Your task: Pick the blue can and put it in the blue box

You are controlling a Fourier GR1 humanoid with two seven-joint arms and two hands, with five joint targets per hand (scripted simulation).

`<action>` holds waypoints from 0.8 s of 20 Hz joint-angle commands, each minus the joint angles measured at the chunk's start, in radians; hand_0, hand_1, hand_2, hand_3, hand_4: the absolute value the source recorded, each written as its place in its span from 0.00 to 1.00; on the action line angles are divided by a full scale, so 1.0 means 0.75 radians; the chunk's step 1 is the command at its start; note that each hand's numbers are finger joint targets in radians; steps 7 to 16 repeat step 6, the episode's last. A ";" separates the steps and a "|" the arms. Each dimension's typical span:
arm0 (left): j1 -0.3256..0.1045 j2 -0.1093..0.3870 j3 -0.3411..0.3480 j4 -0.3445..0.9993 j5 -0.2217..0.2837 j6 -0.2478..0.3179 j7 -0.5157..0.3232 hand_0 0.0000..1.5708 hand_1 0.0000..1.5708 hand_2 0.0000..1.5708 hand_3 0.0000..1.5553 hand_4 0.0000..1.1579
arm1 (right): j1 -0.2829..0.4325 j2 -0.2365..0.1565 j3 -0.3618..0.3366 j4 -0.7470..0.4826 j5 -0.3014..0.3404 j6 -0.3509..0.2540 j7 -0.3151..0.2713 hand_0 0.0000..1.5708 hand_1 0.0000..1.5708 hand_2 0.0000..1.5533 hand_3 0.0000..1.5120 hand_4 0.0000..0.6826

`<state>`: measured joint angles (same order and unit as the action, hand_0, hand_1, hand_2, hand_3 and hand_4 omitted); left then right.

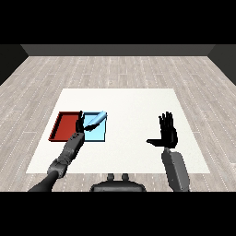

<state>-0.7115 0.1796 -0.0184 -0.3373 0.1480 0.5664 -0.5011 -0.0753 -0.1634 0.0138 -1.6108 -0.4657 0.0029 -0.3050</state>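
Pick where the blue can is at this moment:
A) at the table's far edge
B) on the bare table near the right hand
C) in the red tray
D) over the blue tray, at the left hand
D: the can lies tilted over the blue tray, with the left hand right beside it, while the right hand is open and apart on the table's other side.

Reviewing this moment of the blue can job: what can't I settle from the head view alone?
- Whether the left hand holds the blue can: the hand is small and dark over the seam between the trays, fingers not readable.
- Whether the can rests in the light blue tray or is above it: it appears tilted across the tray's far edge.
- The red tray: its right edge is covered by the left hand.

The right hand is plainly open.
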 commanded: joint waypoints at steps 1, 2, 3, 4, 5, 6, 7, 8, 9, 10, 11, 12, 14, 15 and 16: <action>0.049 -0.051 0.000 -0.251 0.027 -0.076 -0.246 0.00 0.00 0.00 0.00 0.00 | 0.006 -0.022 -0.004 -0.021 -0.014 0.015 0.037 0.00 0.00 0.00 0.00 0.00; 0.098 -0.025 0.005 -0.313 0.050 -0.165 -0.276 0.00 0.00 0.00 0.00 0.00 | 0.002 -0.048 -0.020 0.018 0.011 0.011 0.034 0.00 0.00 0.00 0.00 0.00; 0.118 -0.039 -0.008 -0.386 0.055 -0.189 -0.312 0.00 0.00 0.00 0.00 0.00 | 0.051 -0.013 0.021 -0.025 0.040 -0.011 0.015 0.00 0.00 0.00 0.00 0.00; 0.147 -0.066 -0.014 -0.446 0.075 -0.238 -0.331 0.00 0.00 0.00 0.00 0.00 | -0.010 -0.034 0.004 0.029 0.052 -0.007 0.016 0.00 0.00 0.00 0.00 0.00; 0.213 -0.054 -0.032 -0.518 0.079 -0.285 -0.354 0.00 0.00 0.00 0.00 0.00 | -0.011 -0.038 0.006 0.015 0.054 -0.011 0.026 0.00 0.00 0.00 0.00 0.00; 0.275 -0.040 -0.052 -0.599 0.084 -0.307 -0.330 0.00 0.00 0.00 0.00 0.00 | 0.024 -0.029 0.031 -0.060 0.045 -0.025 0.071 0.00 0.00 0.00 0.00 0.00; 0.275 -0.040 -0.052 -0.599 0.084 -0.307 -0.330 0.00 0.00 0.00 0.00 0.00 | 0.024 -0.029 0.031 -0.060 0.045 -0.025 0.071 0.00 0.00 0.00 0.00 0.00; 0.275 -0.040 -0.052 -0.599 0.084 -0.307 -0.330 0.00 0.00 0.00 0.00 0.00 | 0.024 -0.029 0.031 -0.060 0.045 -0.025 0.071 0.00 0.00 0.00 0.00 0.00; 0.275 -0.040 -0.052 -0.599 0.084 -0.307 -0.330 0.00 0.00 0.00 0.00 0.00 | 0.024 -0.029 0.031 -0.060 0.045 -0.025 0.071 0.00 0.00 0.00 0.00 0.00; 0.275 -0.040 -0.052 -0.599 0.084 -0.307 -0.330 0.00 0.00 0.00 0.00 0.00 | 0.024 -0.029 0.031 -0.060 0.045 -0.025 0.071 0.00 0.00 0.00 0.00 0.00; 0.275 -0.040 -0.052 -0.599 0.084 -0.307 -0.330 0.00 0.00 0.00 0.00 0.00 | 0.024 -0.029 0.031 -0.060 0.045 -0.025 0.071 0.00 0.00 0.00 0.00 0.00; 0.275 -0.040 -0.052 -0.599 0.084 -0.307 -0.330 0.00 0.00 0.00 0.00 0.00 | 0.024 -0.029 0.031 -0.060 0.045 -0.025 0.071 0.00 0.00 0.00 0.00 0.00; 0.275 -0.040 -0.052 -0.599 0.084 -0.307 -0.330 0.00 0.00 0.00 0.00 0.00 | 0.024 -0.029 0.031 -0.060 0.045 -0.025 0.071 0.00 0.00 0.00 0.00 0.00; 0.275 -0.040 -0.052 -0.599 0.084 -0.307 -0.330 0.00 0.00 0.00 0.00 0.00 | 0.024 -0.029 0.031 -0.060 0.045 -0.025 0.071 0.00 0.00 0.00 0.00 0.00; 0.275 -0.040 -0.052 -0.599 0.084 -0.307 -0.330 0.00 0.00 0.00 0.00 0.00 | 0.024 -0.029 0.031 -0.060 0.045 -0.025 0.071 0.00 0.00 0.00 0.00 0.00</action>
